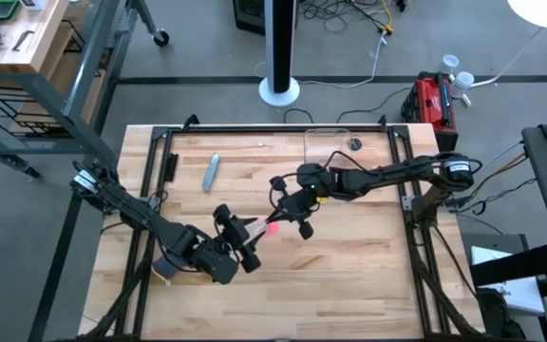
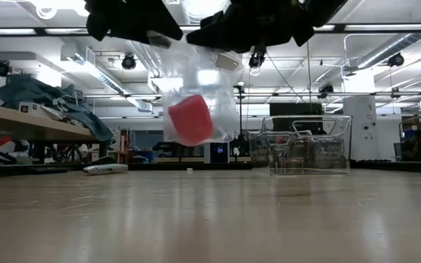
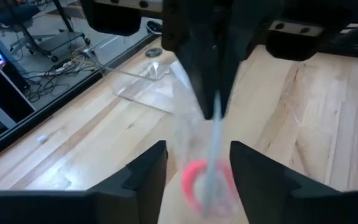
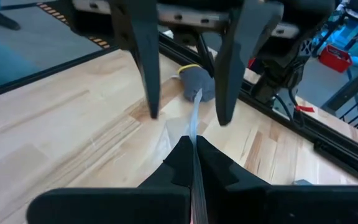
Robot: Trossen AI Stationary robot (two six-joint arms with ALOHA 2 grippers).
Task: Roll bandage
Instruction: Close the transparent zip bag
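Fingers [image 4: 194,155] of your right gripper pinch the plastic bag [image 2: 199,91]; left gripper [image 3: 194,168] gapes beside it. Squeeze the bag gently near its top.

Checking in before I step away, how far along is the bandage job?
Done: the bandage is a compact pink roll inside the clear plastic bag. In hand: the right gripper pinches the bag, hanging above the table; the left gripper fingers stand open around it. Left: probably setting it down.

The bandage [image 2: 190,119] is a small compact pink-red roll, wound tight; it hangs clear above the wooden table top, enclosed in a clear crinkled plastic bag [image 2: 196,91]; from above it shows as a bright pink spot [image 1: 273,228] near the table's middle
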